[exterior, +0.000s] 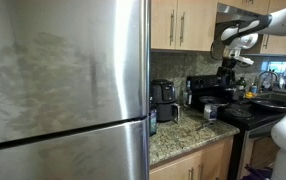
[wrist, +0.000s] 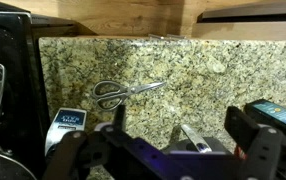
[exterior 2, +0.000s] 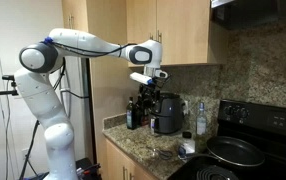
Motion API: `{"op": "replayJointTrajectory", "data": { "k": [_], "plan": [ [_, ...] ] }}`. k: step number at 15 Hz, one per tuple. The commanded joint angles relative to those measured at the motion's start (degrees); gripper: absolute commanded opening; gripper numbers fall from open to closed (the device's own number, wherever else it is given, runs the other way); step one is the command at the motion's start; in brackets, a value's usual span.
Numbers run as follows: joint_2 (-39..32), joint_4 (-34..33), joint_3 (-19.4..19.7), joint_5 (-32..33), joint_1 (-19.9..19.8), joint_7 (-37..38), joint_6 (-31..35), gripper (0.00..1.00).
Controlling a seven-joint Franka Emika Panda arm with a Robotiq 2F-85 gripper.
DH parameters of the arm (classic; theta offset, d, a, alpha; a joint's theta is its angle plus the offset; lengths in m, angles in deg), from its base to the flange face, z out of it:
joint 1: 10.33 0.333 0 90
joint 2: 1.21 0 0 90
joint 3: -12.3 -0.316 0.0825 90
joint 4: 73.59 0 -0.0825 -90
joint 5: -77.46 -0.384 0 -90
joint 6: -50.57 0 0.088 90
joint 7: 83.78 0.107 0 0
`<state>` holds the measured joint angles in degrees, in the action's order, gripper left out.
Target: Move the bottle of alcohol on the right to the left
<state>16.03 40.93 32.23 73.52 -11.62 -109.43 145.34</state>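
Note:
In an exterior view two slim dark bottles stand together on the granite counter; the bottle of alcohol (exterior 2: 139, 111) is next to the black countertop appliance (exterior 2: 165, 113). My gripper (exterior 2: 148, 90) hangs beside the bottles, apart from them. It also shows over the far end of the counter (exterior: 226, 64). In the wrist view my gripper (wrist: 181, 126) is open, fingers wide apart, looking down at the counter. A dark rounded shape with a shiny streak (wrist: 191, 137) lies between the fingers; I cannot tell if it is the bottle.
Scissors (wrist: 123, 92) and a short pale container with blue markings (wrist: 66, 122) lie on the counter. A clear bottle (exterior 2: 201, 118) and a pan (exterior 2: 233, 151) on the stove stand beyond the appliance. A steel fridge (exterior: 63, 90) fills one side. Cabinets hang overhead.

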Motion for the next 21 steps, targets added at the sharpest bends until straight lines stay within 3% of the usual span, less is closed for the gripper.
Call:
{"op": "replayJointTrajectory", "data": {
  "k": [1,7,9,10,15,17,21],
  "plan": [
    [-0.3,-0.2,-1.9,-0.6,-2.2,-0.5,-0.2,1.0],
    [-9.6,6.5,-5.6,-0.6,-2.0,5.1,27.3,1.0],
    [-13.4,8.2,-7.3,0.1,-2.4,10.0,37.4,1.0],
    [-10.8,6.8,-7.2,-0.1,-2.6,7.3,31.0,1.0],
    [-11.8,6.7,-7.9,0.0,-2.9,7.9,32.5,1.0],
    [-14.9,6.0,-8.3,4.2,-3.5,10.0,38.3,1.0],
    [-22.8,1.3,-8.9,4.2,-3.8,13.4,47.8,1.0]
  ]
}}
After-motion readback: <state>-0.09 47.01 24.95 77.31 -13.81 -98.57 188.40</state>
